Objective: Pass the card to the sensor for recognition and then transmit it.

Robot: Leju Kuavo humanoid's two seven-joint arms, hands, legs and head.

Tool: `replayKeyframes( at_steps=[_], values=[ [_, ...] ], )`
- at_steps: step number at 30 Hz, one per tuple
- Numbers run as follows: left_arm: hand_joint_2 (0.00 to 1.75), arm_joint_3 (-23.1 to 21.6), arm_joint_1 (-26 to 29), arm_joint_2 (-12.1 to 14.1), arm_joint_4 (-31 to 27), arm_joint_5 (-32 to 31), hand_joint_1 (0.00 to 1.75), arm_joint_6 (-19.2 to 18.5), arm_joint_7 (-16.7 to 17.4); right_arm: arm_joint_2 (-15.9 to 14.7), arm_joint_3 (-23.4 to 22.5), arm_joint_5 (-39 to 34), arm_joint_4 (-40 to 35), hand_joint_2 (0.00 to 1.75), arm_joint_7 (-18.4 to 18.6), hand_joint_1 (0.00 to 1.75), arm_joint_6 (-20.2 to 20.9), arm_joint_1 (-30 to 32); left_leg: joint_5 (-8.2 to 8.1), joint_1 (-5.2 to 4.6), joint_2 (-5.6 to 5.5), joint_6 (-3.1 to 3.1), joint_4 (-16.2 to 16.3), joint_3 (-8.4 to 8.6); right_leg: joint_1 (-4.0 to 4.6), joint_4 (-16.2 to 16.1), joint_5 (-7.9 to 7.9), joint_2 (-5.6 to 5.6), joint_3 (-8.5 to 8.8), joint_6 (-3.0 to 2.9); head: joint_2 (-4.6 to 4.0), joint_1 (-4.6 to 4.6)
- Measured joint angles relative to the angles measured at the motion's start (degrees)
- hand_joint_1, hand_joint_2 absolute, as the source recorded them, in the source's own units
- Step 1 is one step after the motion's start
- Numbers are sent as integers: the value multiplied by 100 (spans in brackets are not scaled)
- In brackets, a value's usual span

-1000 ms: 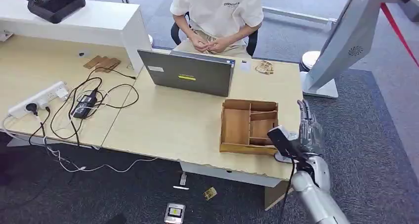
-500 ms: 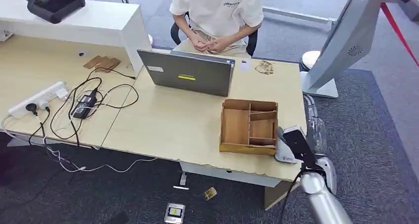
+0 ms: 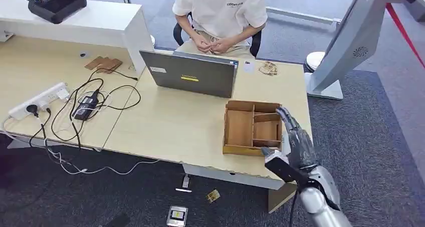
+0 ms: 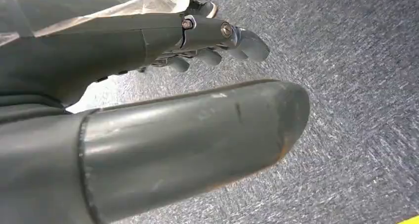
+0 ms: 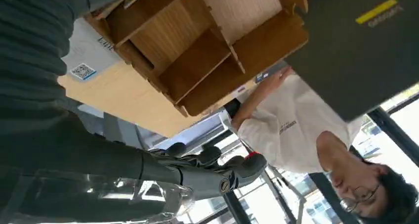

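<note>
A: Right hand [image 3: 297, 141]?
B: Fingers apart, holding nothing, just beside one wooden tray [image 3: 250, 128] on the table [image 3: 175, 124].
A: Sensor?
B: One white sensor [image 5: 89, 53], flat on the table, close under that hand, beside the tray. Left hand [image 4: 163, 41] loose, empty, over carpet.

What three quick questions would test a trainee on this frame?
1. True or false: the right hand holds a card.
2. Where is the right hand relative to the wooden box? A: far to its left. B: by its right edge. C: behind it, at the far side.
3. Fill in: the person sits behind the open ___.
Key: 1 false; 2 B; 3 laptop.
</note>
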Motion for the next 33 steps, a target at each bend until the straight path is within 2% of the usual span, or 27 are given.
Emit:
replayKeyframes(
  at_steps=[4,10,19,33],
  values=[
    [0,7,31,20,0,18,0,42,-31,-74,236,419,48,175,148,0,-17,-16,0,0,-2,0,0,-2,0,0,0,0,0,0,0,0],
    [0,9,50,26,0,9,0,76,-7,-112,531,1381,380,175,701,0,-183,-197,0,0,-1,0,-1,-3,0,0,0,0,-1,0,0,0],
    [0,57,111,22,0,26,0,118,13,-31,711,2015,970,175,1368,0,-398,-363,0,0,-2,0,0,-3,0,0,0,0,-1,0,0,0],
    [0,96,136,22,0,41,0,118,39,-24,770,2066,1283,175,1552,0,-548,-388,0,0,-1,0,0,-2,0,-1,0,0,-1,0,0,0]
  ],
)
